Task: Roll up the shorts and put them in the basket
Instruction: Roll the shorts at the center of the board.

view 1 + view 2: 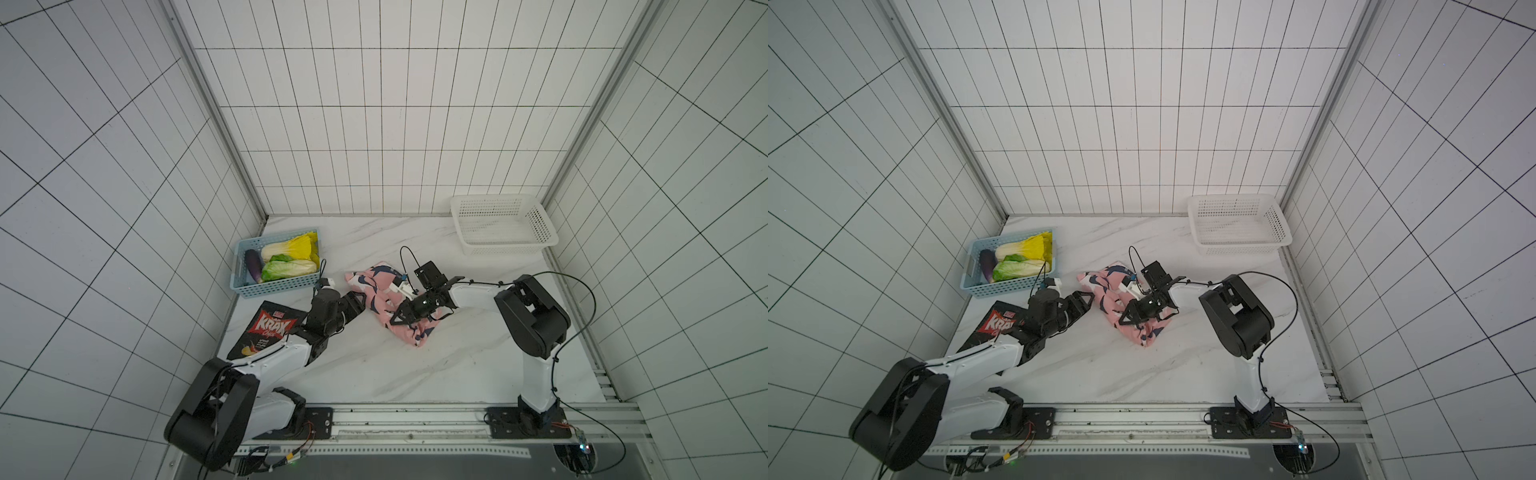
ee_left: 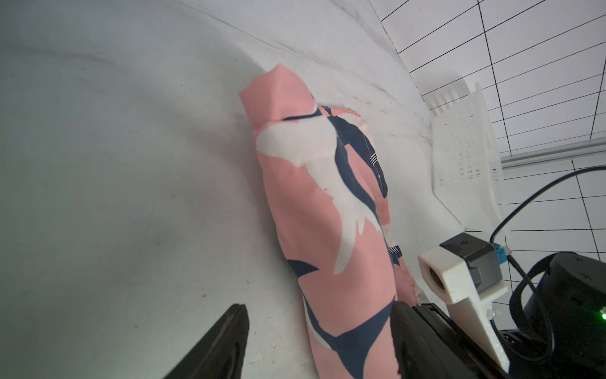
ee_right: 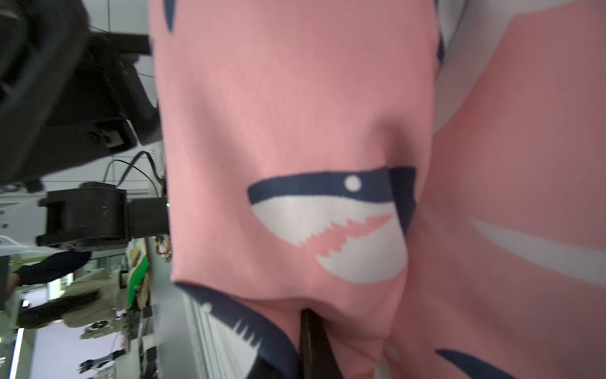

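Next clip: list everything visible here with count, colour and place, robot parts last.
shorts: one, pink with navy-and-white sharks, bunched into a rough roll mid-table
blue basket: one, light blue, far left of the table
eggplant: one, purple, in the blue basket
yellow-leaved cabbage: one, in the blue basket
green-leaved cabbage: one, in the blue basket
chip bag: one, black with red label, left edge, partly under the left arm
white basket: one, far right corner
table: one, white marble
left gripper: one, black, open at the shorts' end
right gripper: one, black, shut on the shorts
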### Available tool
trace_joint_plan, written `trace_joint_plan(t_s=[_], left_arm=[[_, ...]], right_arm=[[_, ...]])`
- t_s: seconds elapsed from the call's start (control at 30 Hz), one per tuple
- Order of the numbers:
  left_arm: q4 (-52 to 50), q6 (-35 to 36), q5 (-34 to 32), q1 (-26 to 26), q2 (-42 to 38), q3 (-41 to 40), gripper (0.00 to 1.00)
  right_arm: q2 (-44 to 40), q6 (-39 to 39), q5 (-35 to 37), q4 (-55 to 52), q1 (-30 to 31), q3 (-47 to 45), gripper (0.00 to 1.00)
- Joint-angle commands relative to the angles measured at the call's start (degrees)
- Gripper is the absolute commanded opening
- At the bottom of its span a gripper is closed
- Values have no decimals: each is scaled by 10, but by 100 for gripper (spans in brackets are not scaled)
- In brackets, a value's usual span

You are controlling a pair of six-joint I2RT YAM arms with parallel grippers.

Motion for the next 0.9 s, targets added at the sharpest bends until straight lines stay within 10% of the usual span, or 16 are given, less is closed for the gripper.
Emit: trace_joint_plan(t_s=[0.0, 0.63, 0.87], left_arm=[[153, -12, 22, 1, 43, -15, 74], [409, -37, 71, 12, 356, 89, 73], [449, -99, 104, 29, 428, 115, 21]], right_arm=[[25, 82, -67, 83, -16, -33, 9], [52, 95, -98, 110, -29, -46, 9], [52, 94, -100, 107, -30, -48, 9]])
